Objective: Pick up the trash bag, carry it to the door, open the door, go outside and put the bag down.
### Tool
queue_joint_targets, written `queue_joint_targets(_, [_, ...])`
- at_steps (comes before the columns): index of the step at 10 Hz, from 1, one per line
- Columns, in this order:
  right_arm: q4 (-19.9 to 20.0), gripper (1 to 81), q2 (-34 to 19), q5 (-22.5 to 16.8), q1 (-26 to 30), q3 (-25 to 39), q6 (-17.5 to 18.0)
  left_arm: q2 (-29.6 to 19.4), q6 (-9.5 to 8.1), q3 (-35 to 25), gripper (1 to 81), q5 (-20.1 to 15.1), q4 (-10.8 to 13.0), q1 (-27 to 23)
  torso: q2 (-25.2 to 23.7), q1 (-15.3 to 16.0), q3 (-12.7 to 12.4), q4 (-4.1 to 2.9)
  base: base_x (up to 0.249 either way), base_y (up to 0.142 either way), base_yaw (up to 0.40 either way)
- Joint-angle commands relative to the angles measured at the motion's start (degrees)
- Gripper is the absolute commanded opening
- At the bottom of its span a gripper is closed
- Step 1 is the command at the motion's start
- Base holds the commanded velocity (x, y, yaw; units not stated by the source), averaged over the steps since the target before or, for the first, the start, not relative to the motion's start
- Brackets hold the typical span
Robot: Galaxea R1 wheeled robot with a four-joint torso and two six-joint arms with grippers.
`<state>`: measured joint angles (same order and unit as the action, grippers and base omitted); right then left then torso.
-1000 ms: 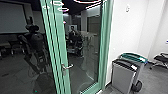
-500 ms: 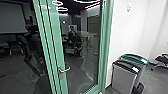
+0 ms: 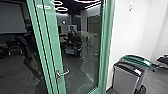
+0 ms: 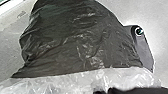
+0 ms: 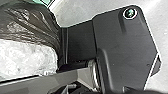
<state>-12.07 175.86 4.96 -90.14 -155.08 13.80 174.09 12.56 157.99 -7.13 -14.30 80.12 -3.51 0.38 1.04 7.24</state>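
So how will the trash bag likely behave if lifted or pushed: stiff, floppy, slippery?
Probably floppy: the dark film of the trash bag is wrinkled all over, so expect it to sag and change shape. Possibly slippery, since the creases shine. It bulges rounded rather than lying flat, so the contents may shift; I can't judge the weight from this.
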Motion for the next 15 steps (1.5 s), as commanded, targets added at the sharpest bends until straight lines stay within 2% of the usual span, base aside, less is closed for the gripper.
queue_joint_targets(1, [-0.7, 81.1, 0.7, -2.1, 2.9, 0.3, -0.1, -0.1, 0.54, 0.1, 1.0, -3.2, 0.5, -4.1, 0.0, 0.0, 0.0, 0.0, 0.142, 0.0, 0.0])
queue_joint_targets(15, [-0.7, 81.1, 0.8, -2.1, 3.0, 0.3, -0.1, 0.1, 0.54, 0.1, 1.0, -3.2, 0.5, -4.1, 0.0, 0.0, 0.0, 0.0, 0.128, 0.0, 0.0])
